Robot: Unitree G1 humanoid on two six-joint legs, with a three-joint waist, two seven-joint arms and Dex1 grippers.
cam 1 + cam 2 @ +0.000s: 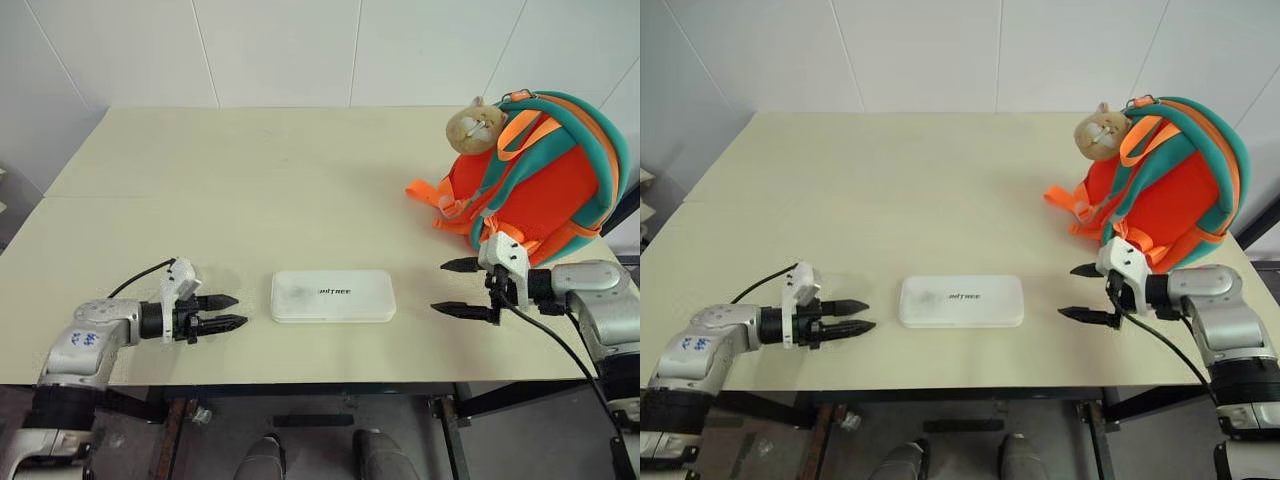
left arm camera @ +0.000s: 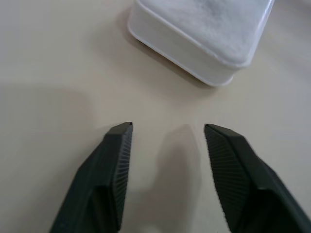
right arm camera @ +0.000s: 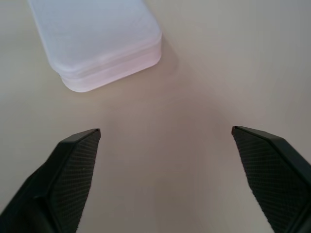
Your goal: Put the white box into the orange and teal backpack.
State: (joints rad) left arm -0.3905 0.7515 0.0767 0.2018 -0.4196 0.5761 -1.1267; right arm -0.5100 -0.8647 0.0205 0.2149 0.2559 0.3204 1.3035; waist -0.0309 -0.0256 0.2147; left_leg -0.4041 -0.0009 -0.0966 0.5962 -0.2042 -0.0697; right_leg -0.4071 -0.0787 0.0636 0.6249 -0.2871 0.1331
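Lengthwise between them, the white box (image 1: pixel 333 296) lies flat, left gripper (image 1: pixel 224 312) slightly nearer than right gripper (image 1: pixel 456 288), both spread and empty.

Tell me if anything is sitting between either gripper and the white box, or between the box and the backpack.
Nothing visible. The white box lies flat with bare table on both sides toward the left gripper and right gripper. The tabletop between it and the orange and teal backpack is also bare.
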